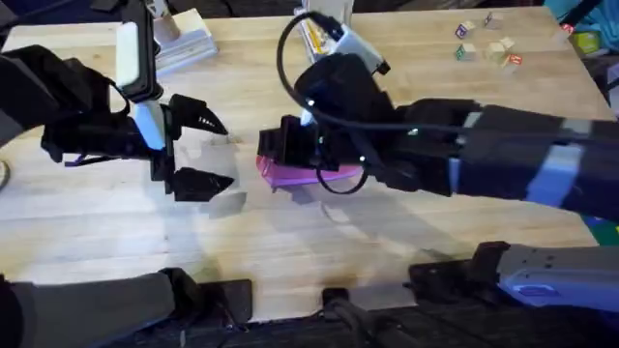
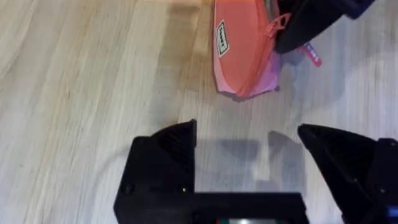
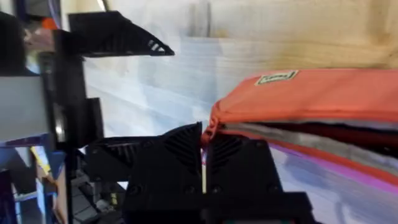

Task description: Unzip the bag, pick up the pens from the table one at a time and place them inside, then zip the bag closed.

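Pressed together, my right pincer (image 3: 203,163) pinches the zip pull at the bag's (image 1: 314,174) end, mid-bench (image 1: 406,242), its mouth partly open. Farther off, my left pincer (image 1: 200,151) hangs spread just beside it, holding nothing. Best I brace the bag and draw the pull straight along the zip.

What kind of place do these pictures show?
Probably a robot workbench in a lab or workshop. Two robot arms work over a butcher-block table; the right claw pinches the zipper end of a pink bag, and small lettered toy blocks lie at the far corner.
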Available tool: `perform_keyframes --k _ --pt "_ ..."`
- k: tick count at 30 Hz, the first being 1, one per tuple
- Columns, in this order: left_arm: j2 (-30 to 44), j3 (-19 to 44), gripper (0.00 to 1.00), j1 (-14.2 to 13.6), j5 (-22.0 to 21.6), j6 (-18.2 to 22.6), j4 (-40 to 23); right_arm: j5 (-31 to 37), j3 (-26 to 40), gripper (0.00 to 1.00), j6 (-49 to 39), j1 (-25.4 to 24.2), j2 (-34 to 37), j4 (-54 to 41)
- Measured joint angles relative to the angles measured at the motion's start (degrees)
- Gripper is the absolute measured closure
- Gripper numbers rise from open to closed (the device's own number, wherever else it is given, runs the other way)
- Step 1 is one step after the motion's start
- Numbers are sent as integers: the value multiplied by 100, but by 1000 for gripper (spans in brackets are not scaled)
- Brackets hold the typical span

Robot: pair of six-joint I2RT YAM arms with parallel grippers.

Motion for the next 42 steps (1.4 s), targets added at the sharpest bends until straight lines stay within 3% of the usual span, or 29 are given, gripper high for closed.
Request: perform_keyframes --k 13,19,21,23,28,36,42 --pt "0 0 7 0 862 1 -20 -23 0 971 227 -115 -254 -42" --pt "0 0 7 -56 1014 1 -17 -90 0 971 385 -192 -254 -27" --pt "0 0 7 -185 1025 1 -16 -101 0 971 409 -194 -254 -14" --pt "0 0 7 -713 1008 -5 195 -101 0 970 424 -199 -254 6" --pt "21 0 7 -1093 1007 -407 676 -101 0 970 426 -199 -254 7" --pt "658 0 7 -1511 1098 -894 908 -101 0 970 426 -199 -254 8" --pt "920 0 7 -1565 1392 -993 1086 -101 0 970 426 -199 -254 8"
